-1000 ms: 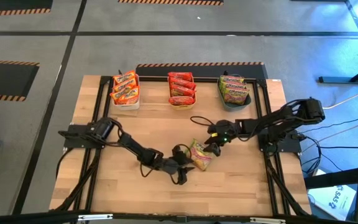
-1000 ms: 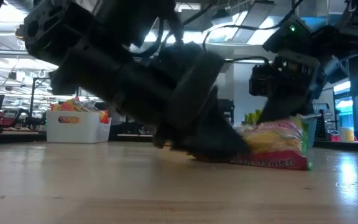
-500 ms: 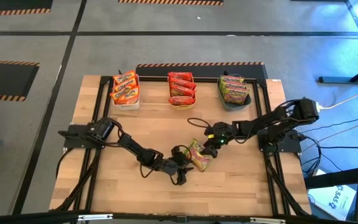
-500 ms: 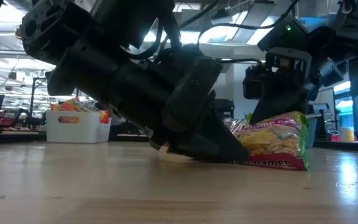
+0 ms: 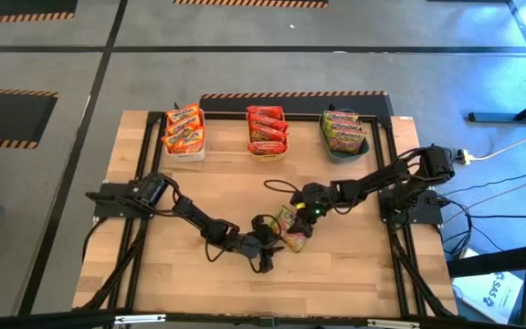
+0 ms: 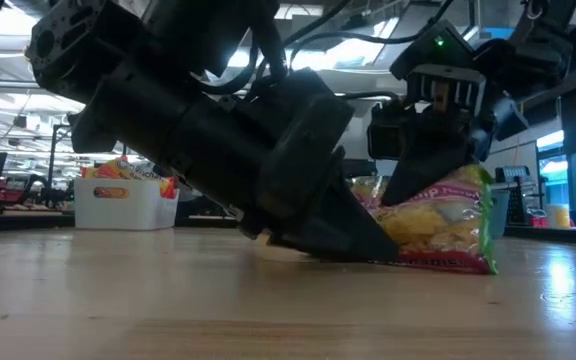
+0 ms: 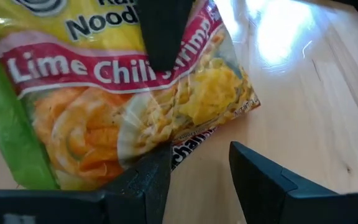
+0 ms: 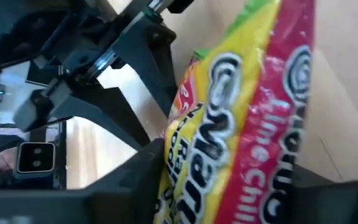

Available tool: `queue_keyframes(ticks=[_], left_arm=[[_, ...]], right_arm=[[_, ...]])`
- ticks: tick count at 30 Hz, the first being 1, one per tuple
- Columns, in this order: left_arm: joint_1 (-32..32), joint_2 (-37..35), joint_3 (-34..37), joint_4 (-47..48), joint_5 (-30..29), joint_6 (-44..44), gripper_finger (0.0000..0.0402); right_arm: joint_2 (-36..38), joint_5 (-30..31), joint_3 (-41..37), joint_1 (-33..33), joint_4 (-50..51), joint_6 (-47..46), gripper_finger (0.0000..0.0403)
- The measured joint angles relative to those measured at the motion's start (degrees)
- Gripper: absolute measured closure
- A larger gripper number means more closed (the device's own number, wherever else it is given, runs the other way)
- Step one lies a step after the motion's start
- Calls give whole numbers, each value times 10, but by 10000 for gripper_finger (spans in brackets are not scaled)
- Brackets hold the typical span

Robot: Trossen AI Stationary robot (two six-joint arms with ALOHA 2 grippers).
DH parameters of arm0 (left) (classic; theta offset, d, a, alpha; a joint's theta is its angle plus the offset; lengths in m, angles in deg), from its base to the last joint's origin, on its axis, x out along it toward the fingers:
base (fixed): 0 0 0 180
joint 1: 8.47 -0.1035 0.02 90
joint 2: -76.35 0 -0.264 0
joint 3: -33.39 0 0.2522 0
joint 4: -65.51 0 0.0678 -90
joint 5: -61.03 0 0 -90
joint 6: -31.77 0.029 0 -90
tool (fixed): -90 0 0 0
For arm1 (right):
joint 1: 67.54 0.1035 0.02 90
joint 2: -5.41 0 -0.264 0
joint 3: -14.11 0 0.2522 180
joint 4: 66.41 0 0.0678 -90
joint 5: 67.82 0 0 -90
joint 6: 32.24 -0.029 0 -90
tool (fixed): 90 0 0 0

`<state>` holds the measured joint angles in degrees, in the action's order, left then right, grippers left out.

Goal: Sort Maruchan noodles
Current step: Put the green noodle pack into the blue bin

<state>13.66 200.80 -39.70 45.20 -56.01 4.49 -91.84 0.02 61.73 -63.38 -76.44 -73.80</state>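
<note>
now tilted, packet [image 6: 438, 225] (long axis sloping) sits pinched by right gripper [image 5: 301, 216]; left gripper [image 5: 270, 243] released.

The noodle packet [image 7: 123, 93] is crinkly, glossy plastic that catches the light. Under it the table [image 7: 303, 81] is pale, smooth wood with a soft sheen. The left gripper [image 7: 197, 171] looks matt black plastic.

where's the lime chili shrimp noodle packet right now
In the high view the packet sits mid-table toward the front, between the left gripper and the right gripper, tilted up off the wood.
</note>
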Motion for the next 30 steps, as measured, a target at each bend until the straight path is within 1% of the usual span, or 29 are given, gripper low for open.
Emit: queue_keyframes(ticks=[4, 6, 10, 14, 16, 18, 20, 22, 24, 27, 30], left_arm=[[3, -1, 0, 5, 10, 37, 243], [8, -6, 0, 19, 11, 52, 243], [17, -35, 1, 66, 14, 60, 243], [30, -89, 0, 158, 17, 67, 243], [39, -115, 0, 211, 16, 69, 243], [48, -131, 0, 248, 15, 69, 243], [59, -140, 0, 278, 1, 70, 243], [67, -140, 0, 285, -12, 70, 243], [74, -140, 0, 288, -20, 69, 243], [76, -139, 0, 286, -21, 61, 243], [75, -139, 0, 280, -24, 53, 243]], right_arm=[[1, -13, 2, 0, -4, -3, 279], [1, -20, 2, -1, -7, 0, 296], [13, -27, 0, 0, 4, 22, 296], [57, -8, -1, 0, 39, 50, 281], [93, 0, 0, -5, 83, 76, 280], [137, 12, -1, -15, 151, 102, 288], [189, 24, 4, -30, 221, 134, 296], [245, 49, 17, -49, 303, 180, 297], [296, 92, 39, -68, 400, 246, 294], [352, 193, 89, -97, 553, 352, 285], [372, 304, 148, -134, 677, 445, 287]])
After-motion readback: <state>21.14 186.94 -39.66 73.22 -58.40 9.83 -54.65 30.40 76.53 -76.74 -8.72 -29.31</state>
